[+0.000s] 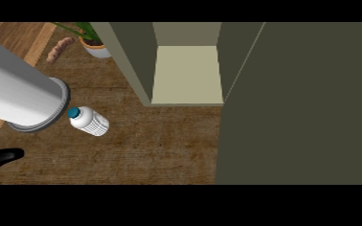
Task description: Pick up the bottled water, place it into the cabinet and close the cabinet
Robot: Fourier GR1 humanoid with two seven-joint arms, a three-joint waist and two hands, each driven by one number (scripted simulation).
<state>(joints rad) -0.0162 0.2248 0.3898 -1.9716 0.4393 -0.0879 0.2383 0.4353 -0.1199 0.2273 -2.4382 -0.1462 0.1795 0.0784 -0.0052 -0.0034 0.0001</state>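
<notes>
The bottled water [90, 120] stands upright on the brown counter [155, 148], blue cap toward the upper left, white body toward the lower right. Behind it the cabinet [187, 74] stands open, its pale shelf bare. The dark door [290, 105] is swung out and fills the right side of the view. A thick grey cylindrical object stands at the left edge, just left of the bottle's cap. Only a small black part of my left hand [10, 155] shows at the lower left edge, apart from the bottle. My right hand is out of view.
A potted plant in a white pot [94, 45] stands at the back left beside the cabinet's side wall. A brownish elongated vegetable [60, 49] lies left of the pot, near a lighter wooden strip [39, 43].
</notes>
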